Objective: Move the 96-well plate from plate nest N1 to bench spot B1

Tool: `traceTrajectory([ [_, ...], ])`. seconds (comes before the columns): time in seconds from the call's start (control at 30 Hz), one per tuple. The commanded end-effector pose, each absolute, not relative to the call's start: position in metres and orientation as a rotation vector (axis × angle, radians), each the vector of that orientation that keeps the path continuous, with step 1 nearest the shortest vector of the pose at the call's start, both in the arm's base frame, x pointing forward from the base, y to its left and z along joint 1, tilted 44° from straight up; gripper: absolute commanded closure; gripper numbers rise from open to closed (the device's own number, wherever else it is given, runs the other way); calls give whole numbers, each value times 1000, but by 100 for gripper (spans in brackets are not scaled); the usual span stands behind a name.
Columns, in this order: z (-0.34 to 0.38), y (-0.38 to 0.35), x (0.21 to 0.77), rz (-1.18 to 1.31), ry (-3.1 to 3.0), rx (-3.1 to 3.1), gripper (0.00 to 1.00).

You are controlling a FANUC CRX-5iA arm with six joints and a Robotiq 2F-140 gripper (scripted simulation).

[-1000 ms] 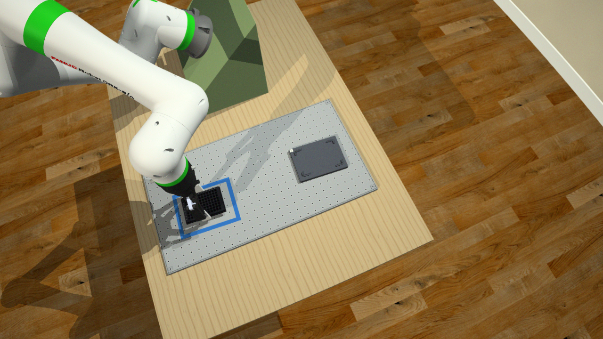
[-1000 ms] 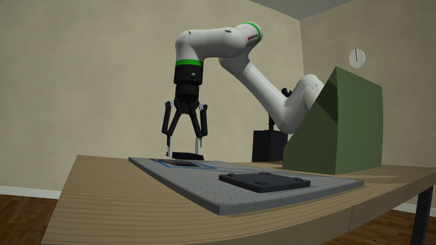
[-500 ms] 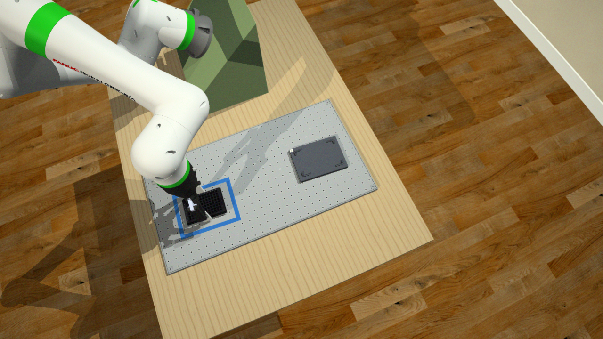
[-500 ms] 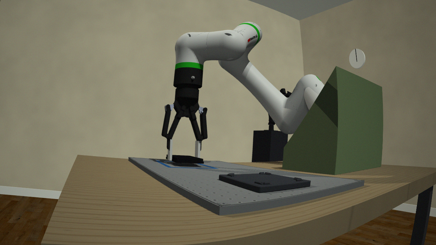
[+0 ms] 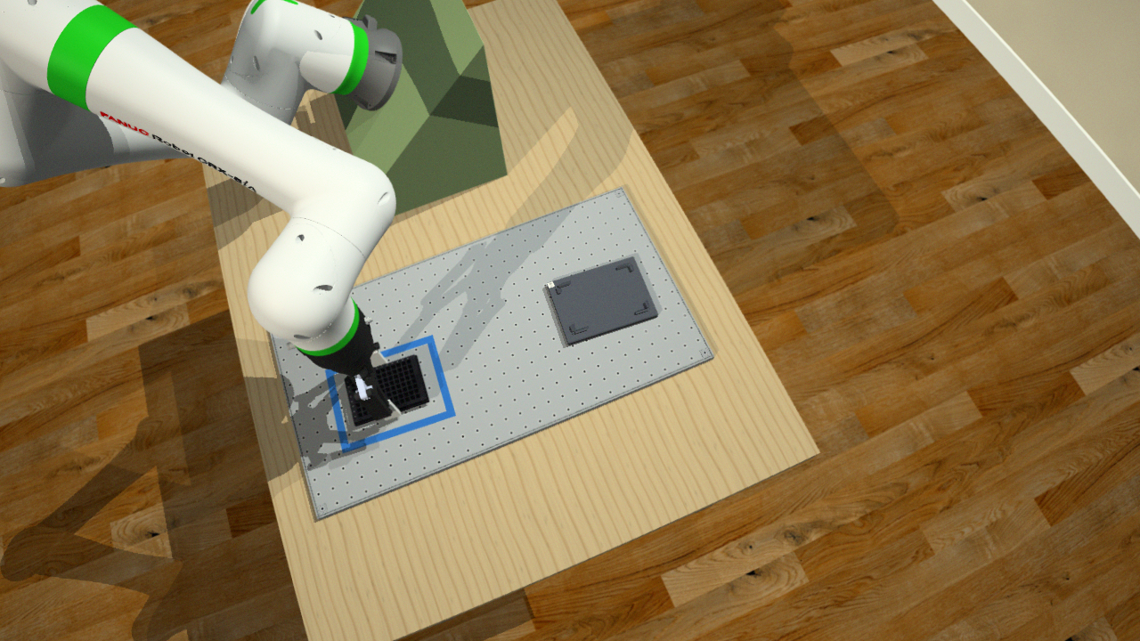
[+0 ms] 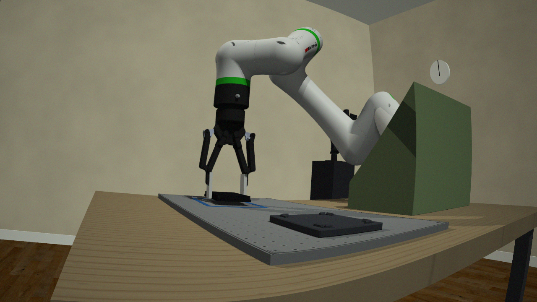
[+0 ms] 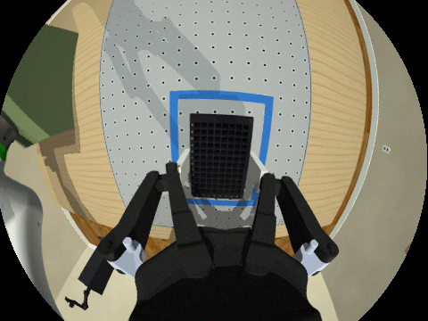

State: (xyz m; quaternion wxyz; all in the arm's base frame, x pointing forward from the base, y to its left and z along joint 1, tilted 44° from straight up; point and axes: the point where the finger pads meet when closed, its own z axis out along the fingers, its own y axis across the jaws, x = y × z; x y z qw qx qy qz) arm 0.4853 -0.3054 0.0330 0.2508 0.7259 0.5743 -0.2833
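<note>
The pincer (image 6: 226, 183) hangs straight down from the white arm (image 6: 285, 75) and is clenched on the black 96-well plate (image 6: 230, 196), its two pale fingertips (image 6: 243, 184) pressed against the plate's long sides. In the exterior view the plate sits low at the grey perforated deck (image 6: 262, 240), level and wells up, with no gap that I can make out beneath it (though the angle is shallow, so whether it truly touches I cannot tell). From the top view the plate (image 5: 398, 384) lies inside the blue taped outline (image 5: 446, 390), towards the far left part of it, with bare deck between it and the near and right strips of tape. The wrist view shows the well grid (image 7: 221, 155) framed by the tape (image 7: 220, 96) on all sides, its long sides running along the long sides of the outline. The plate nest (image 5: 602, 299), a dark grey pad with small raised corner guides, stands well apart to the right on the same deck (image 5: 509, 414), and nothing rests on it. The deck lies on a pale wooden tabletop (image 5: 557, 526). At the far end of the tabletop a green angular block (image 6: 413, 157) stands beside the arm's lower joints, and a small round clock (image 6: 439, 71) hangs on the wall above it.
</note>
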Motion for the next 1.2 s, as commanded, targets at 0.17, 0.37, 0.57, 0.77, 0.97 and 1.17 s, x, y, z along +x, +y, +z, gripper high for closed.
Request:
traceTrajectory([
  [0.17,32,-306,485,-771,1563,1975,100],
  [0.37,32,-307,485,-771,1563,1975,100],
  [0.57,31,-307,485,-771,1563,1975,100],
  [0.77,31,-308,485,-771,1563,1975,100],
  [0.97,30,-308,485,-771,1563,1975,100],
  [1.17,29,-309,485,-771,1563,1975,100],
])
